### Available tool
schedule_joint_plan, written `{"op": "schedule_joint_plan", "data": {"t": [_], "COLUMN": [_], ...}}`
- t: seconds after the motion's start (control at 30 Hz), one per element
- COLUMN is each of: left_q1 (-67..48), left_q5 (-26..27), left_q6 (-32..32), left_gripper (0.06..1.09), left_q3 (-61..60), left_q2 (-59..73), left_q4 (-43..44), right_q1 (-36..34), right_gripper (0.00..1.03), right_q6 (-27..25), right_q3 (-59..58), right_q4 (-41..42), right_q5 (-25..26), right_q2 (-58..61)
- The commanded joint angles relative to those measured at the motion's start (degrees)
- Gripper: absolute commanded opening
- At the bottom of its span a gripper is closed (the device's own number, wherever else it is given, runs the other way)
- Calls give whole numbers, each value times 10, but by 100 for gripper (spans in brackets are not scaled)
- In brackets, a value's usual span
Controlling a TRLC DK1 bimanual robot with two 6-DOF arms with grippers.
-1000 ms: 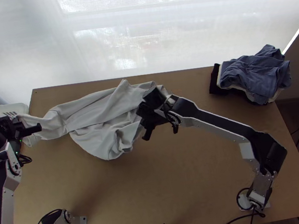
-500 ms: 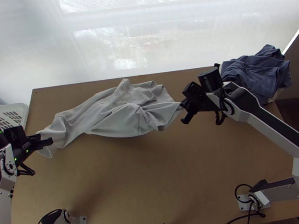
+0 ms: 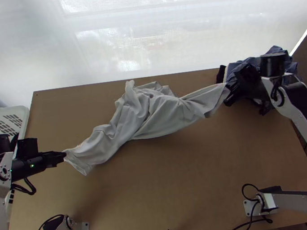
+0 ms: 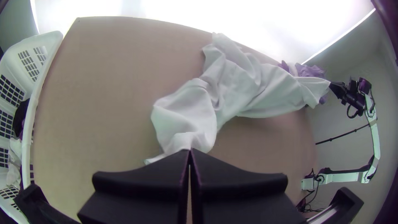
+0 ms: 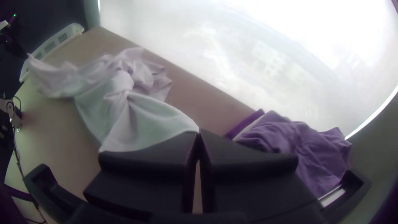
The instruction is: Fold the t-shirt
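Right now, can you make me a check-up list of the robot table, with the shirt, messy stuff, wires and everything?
Surface: light wooden table; spills, nothing seen.
Job: pale t-shirt, bunched and twisted, not folded.
Clutter: clothes pile at the far right corner; white basket with clothes, left edge.
Left tool: shut on one end of the shirt.
Right tool: shut on another end.
Cables: black, by the arms' bases.
Surroundings: bright blind behind.

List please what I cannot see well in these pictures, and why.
Pale grey bunched fabric t-shirt, all views: folds hide which parts the black left claw and black right claw pinch.
Its far end, right wrist view: blurred.
Blue crumpled cloth pile, top view: partly behind the right claw.
White plastic basket, top view: cut off by the left edge.
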Motion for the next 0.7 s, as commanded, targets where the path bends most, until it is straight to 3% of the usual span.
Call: {"op": "schedule_joint_plan", "data": {"t": [0.0, 0.4, 0.67], "left_q1": [19, 79, 141], "left_q5": [32, 57, 59], "left_q6": [-28, -120, -174], "left_gripper": [9, 9, 9], "left_q3": [68, 296, 334], "left_q2": [-4, 44, 47], "left_q4": [-32, -7, 7], "right_q1": [-89, -98, -114], "right_gripper": [3, 3, 3], "right_q6": [11, 85, 121], "right_q3": [67, 246, 315], "right_q4": [33, 34, 34], "right_q5": [-23, -34, -35], "right_q2": [-17, -9, 14]}}
